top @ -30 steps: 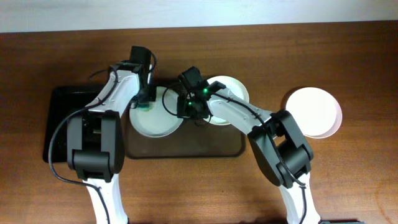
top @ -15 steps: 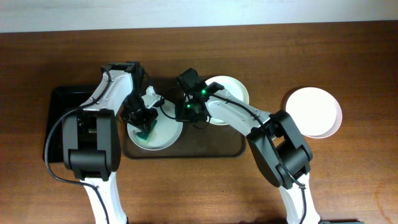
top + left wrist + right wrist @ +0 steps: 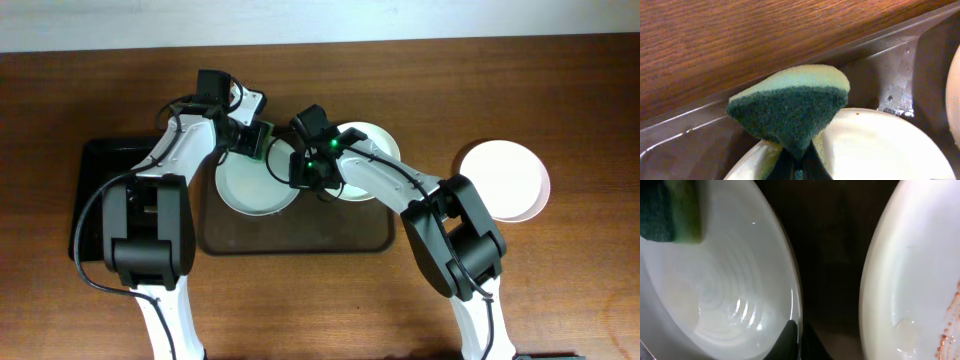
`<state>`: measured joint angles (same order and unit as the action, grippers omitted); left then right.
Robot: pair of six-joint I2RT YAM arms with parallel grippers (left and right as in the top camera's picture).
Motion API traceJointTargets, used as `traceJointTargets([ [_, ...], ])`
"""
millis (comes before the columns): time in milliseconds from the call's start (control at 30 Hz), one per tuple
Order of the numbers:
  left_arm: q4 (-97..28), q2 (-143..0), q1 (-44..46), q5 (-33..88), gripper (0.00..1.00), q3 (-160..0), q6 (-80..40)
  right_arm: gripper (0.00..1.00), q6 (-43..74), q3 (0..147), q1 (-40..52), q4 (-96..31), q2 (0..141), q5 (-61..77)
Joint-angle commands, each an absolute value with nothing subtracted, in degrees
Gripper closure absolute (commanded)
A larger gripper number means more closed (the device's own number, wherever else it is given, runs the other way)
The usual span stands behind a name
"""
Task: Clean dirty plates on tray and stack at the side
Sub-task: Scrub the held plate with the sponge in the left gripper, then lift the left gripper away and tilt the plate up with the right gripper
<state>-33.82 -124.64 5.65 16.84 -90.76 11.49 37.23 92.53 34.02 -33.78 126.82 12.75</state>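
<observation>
The left gripper (image 3: 256, 141) is clamped on a green and yellow sponge (image 3: 790, 111), held at the far rim of a white plate (image 3: 252, 185) on the brown tray (image 3: 300, 238). The right gripper (image 3: 303, 172) pinches that plate's right rim. Just beside it on the tray lies a second plate (image 3: 912, 280) with red smears. A clean plate (image 3: 505, 180) sits well apart on the table (image 3: 580, 290)

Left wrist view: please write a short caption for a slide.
Left gripper pinches a green sponge at the rim of a white plate in the tray.
</observation>
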Motion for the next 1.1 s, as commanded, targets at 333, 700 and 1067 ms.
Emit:
traceJointTargets([
  [333,-51.1,-125.9,5.6,-21.0,1.00,-95.8,-0.5,0.96,35.8,92.2,34.9,-34.4,127.8,14.0],
  [700,-72.4,-125.9,5.5,0.7,1.00,-120.3,-0.4,0.62,36.6,92.2,34.9,-32.4,129.3,14.9],
  [1067,-69.6,-125.9,-1.8,3.5,1.00,-120.3,-0.5,0.96,22.4,98.9,36.1,-50.5,112.9,-10.9],
])
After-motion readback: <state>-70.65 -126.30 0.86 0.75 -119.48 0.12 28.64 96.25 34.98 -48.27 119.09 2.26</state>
